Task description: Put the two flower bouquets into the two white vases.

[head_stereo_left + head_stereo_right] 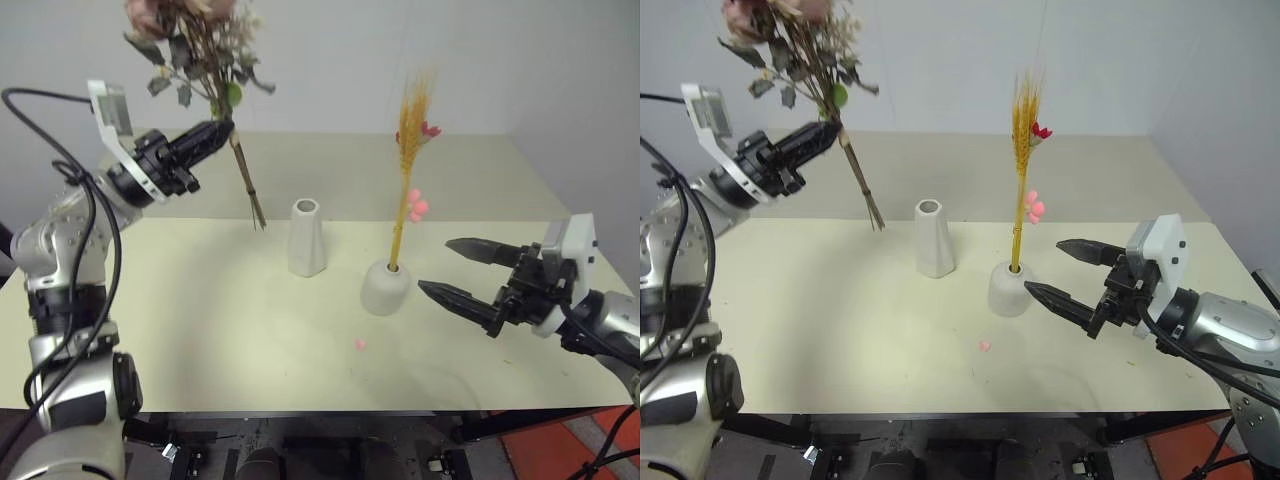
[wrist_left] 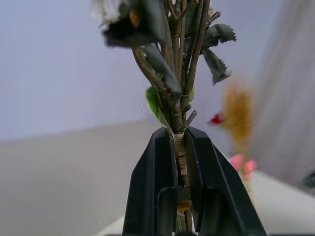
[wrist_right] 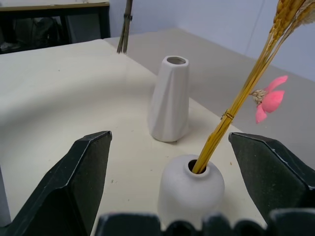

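My left gripper [image 1: 218,132] is shut on the stems of the dusty-pink rose bouquet [image 1: 200,45], held upright in the air at the far left, stem ends [image 1: 257,215] hanging left of the tall vase. In the left wrist view the fingers [image 2: 157,187] pinch the dark stems [image 2: 179,123]. The tall white vase [image 1: 306,238] stands empty mid-table. The yellow stalk bouquet [image 1: 408,170] stands in the squat white vase [image 1: 385,287]. My right gripper [image 1: 455,270] is open just right of the squat vase, higher than it.
A tiny loose pink bloom [image 1: 360,344] lies on the cream table [image 1: 200,330] in front of the squat vase. A second table surface [image 1: 340,170] lies behind, against a pale wall.
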### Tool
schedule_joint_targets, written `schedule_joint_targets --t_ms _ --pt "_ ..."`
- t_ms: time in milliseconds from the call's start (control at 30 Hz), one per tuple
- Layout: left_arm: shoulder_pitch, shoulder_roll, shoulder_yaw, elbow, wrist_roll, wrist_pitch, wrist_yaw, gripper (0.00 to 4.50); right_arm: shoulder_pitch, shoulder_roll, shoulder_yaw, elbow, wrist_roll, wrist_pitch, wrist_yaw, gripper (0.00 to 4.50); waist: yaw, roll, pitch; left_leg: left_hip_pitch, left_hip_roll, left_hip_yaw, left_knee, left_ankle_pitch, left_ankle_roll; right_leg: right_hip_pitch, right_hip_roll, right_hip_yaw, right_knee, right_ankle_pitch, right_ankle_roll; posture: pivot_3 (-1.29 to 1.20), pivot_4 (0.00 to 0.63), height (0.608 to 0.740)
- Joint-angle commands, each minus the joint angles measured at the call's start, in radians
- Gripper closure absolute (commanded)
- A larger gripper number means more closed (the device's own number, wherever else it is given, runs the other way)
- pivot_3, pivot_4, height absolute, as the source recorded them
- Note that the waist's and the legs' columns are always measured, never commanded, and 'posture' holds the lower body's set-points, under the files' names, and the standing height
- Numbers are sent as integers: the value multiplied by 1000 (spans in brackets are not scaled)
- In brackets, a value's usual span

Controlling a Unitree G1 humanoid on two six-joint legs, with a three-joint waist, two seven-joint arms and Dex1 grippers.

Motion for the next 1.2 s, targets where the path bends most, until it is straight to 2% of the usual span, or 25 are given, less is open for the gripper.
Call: schedule_joint_targets --t_ms 33,233,467,1200 --pt "-141 -25 -61 202 87 -143 -154 4428 7 11 -35 -55 2 -25 -30 0 0 0 0 0 0 0 0 0 0 0 0 0 0 0 0 0 150 740" --pt "-358 -99 -125 556 226 -333 -337 4428 44 22 -62 -95 9 -20 -69 0 -1 0 0 -2 0 0 2 -2 3 1 0 0 -2 0 1 0 150 740" --pt "-493 -155 -125 783 332 -467 -420 4428 100 32 -102 -152 32 -10 -121 0 -8 0 0 -3 0 0 3 -3 5 0 0 1 -2 1 1 0 150 740" --pt "-551 -187 -54 894 438 -553 -381 4428 190 28 -146 -219 81 -19 -192 0 -8 0 0 -3 0 0 4 -3 5 0 0 1 -1 1 2 0 150 740"
